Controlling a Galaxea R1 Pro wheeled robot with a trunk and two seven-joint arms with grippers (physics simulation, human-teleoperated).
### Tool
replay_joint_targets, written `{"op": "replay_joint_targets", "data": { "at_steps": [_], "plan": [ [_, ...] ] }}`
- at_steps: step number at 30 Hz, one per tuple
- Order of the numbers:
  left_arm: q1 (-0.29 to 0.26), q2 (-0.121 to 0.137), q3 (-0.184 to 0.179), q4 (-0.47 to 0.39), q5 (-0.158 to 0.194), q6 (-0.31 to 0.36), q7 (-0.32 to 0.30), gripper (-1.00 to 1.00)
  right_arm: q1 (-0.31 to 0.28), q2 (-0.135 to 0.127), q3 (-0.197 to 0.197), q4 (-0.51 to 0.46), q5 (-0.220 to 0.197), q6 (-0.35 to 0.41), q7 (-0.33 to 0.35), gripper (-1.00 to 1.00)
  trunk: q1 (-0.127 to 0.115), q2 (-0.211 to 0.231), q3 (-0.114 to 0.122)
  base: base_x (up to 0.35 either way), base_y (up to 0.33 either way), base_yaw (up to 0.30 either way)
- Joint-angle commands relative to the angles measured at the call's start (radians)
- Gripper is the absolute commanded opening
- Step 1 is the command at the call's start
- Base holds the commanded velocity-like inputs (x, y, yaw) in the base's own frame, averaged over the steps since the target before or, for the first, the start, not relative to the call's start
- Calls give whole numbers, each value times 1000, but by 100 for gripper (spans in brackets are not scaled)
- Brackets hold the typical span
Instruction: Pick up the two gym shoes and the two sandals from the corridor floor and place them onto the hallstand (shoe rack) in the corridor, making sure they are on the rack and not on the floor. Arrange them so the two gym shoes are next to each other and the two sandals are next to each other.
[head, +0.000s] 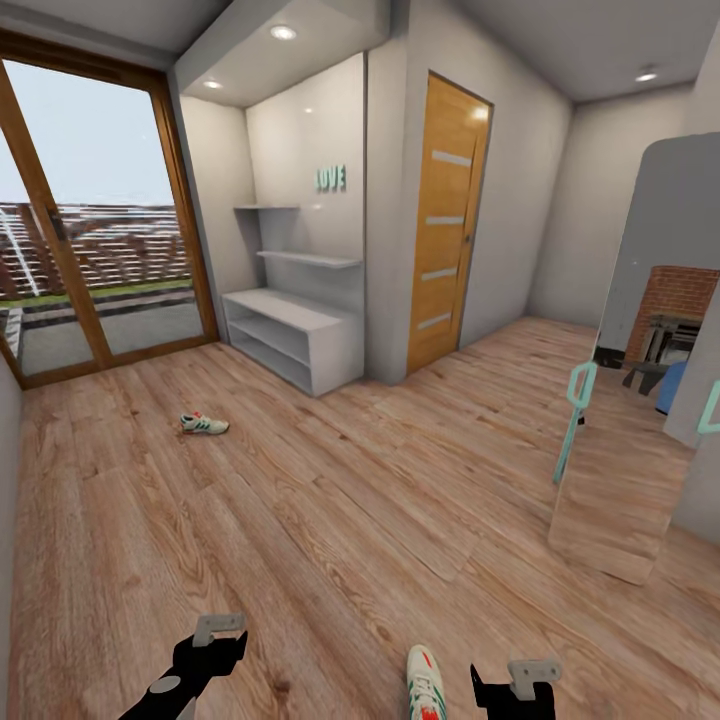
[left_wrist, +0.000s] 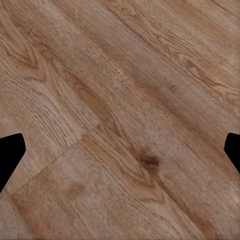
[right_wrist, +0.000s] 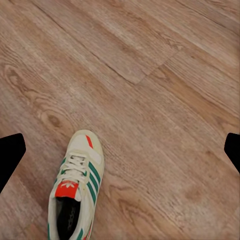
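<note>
Two gym shoes on floor | wall sign "LOVE" | fingers wide

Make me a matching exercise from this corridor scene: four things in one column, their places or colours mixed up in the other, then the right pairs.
Things:
1. Near sneaker
2. Far sneaker
3. Door
4. Shoe rack

Descriptions:
A. Pale grey, in the alcove with wall shelves above
B. Orange-brown wood with light slats
C. On the floor close beside the right gripper
D. On the floor out in front of the glass doors

Pairs: 1-C, 2-D, 3-B, 4-A
</note>
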Motion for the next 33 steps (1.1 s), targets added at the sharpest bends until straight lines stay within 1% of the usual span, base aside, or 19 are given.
{"op": "replay_joint_targets", "data": {
  "at_steps": [1, 14, 33],
  "plan": [
    [-1, 0, 0, 1, 4, -3, -1, 100, -1, 0, 0, 1, 1, -3, 0, 100, 4, -8, -4, 0, 0, 0],
    [-1, 1, 0, 1, 4, -3, -2, 100, -1, 0, 0, 2, 1, -3, 0, 100, 54, -99, -45, 0, 0, 0],
    [1, 2, 0, -1, 4, -4, -1, 100, -1, 0, 0, 2, 1, -3, 0, 100, 54, -99, -45, -12, 2, 0]
  ]
}}
